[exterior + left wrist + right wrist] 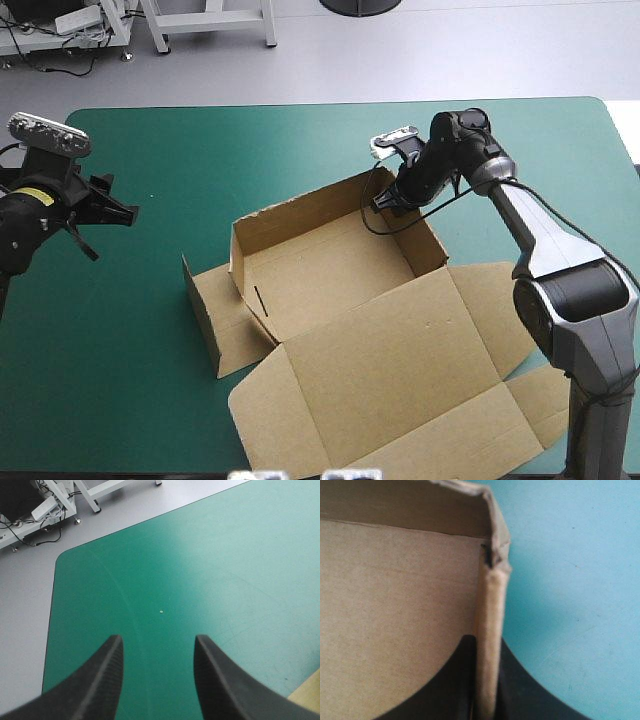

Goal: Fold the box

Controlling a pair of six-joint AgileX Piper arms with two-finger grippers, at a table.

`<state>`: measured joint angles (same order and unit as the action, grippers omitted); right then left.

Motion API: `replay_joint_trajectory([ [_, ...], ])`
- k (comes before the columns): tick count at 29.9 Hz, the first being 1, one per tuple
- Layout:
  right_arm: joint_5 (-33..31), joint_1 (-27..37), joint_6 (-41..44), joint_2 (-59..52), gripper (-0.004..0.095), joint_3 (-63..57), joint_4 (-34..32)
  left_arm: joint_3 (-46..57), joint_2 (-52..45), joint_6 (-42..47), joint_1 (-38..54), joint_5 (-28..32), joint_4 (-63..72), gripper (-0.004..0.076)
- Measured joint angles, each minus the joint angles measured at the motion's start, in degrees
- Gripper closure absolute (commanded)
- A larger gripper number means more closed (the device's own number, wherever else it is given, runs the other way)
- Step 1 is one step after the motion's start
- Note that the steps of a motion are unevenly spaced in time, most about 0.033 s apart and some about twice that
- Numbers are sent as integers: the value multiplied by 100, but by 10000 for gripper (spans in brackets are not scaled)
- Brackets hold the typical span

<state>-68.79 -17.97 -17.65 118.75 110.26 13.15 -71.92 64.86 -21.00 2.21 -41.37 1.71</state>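
on the teal-green cover (300,140) the box (330,275) sits mid-table, walls up. my right gripper (487,680) pinches its right-hand wall; my left gripper (157,670) hangs open, empty. step in hand, i judge: seating that wall. next calls for a firm downward press.

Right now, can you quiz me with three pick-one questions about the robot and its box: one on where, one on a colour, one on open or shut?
1. Where is the right gripper? A on the right wall of the box; B on the flat lid; C off the table.
2. What colour is the table cover? A red; B teal-green; C yellow.
3. How does the left gripper stand? A shut on the box; B shut and empty; C open.

Answers:
1 A: the right wrist view shows the wall pinched between its black fingers.
2 B: the cover is teal-green all around the box.
3 C: its two fingers stand apart over bare cover.
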Motion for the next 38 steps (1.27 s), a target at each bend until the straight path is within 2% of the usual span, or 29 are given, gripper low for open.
replay_joint_trajectory([
  [4, -121, 0, 1, 23, 317, 0, -84, 0, 0, -12, 0, 0, 17, 406],
  [6, -148, 0, 50, 23, 262, 0, -110, 0, 0, -12, 0, 0, 19, 406],
  [7, -156, 0, 87, 23, 267, 0, -117, 0, 0, -12, 0, 0, 19, 406],
  [12, -167, 0, 200, -108, 389, -48, -157, 0, 0, -12, 0, 0, 19, 406],
  [19, -169, 0, 224, -760, 406, -862, -204, 0, 0, -12, 0, 0, 19, 406],
  [21, -169, 0, 224, -795, 452, -1133, -155, 0, 0, -12, 0, 0, 19, 412],
  [24, -169, 0, 206, -788, 705, -1403, -16, 0, 0, -12, 0, 0, 19, 428],
  [26, -146, 0, 204, -783, 936, -1469, -27, 0, 0, -12, 0, 0, 38, 442],
  [31, -105, 0, 293, -783, 933, -1482, -54, 0, 0, -12, 0, 0, 63, 444],
  [38, -132, 67, 908, -783, 933, -1488, 1, 0, 0, -12, 0, 60, 147, 444],
])
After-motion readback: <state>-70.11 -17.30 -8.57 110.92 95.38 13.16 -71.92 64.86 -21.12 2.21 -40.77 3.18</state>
